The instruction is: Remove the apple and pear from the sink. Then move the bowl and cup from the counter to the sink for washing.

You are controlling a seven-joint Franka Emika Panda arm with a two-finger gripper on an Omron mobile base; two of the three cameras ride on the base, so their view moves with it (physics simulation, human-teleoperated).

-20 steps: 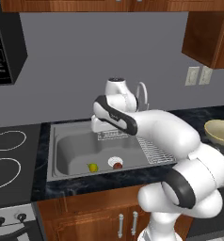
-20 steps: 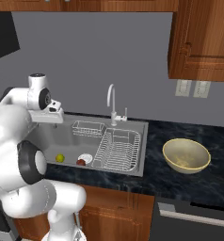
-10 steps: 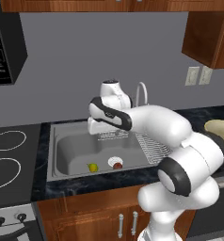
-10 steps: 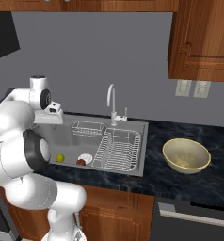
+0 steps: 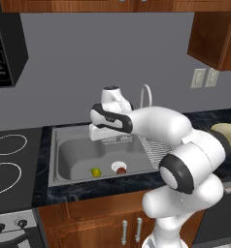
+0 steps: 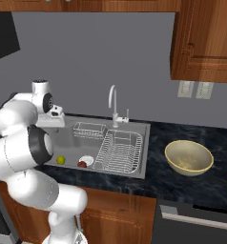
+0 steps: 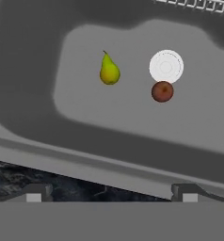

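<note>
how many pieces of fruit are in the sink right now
2: the pear lies on the sink floor, and the apple sits apart from it, right beside the drain.

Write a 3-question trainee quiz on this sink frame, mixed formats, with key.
1. True or false: the apple lies right beside the drain in the sink.
2. Multiple choice: the bowl is A) in the sink, B) on the counter, C) in the hand.
3. Fill in: the hand hangs above the sink, its jaws ____.

Key: 1 true; 2 B; 3 open. The pear lies in the basin too, apart from the apple.
</note>
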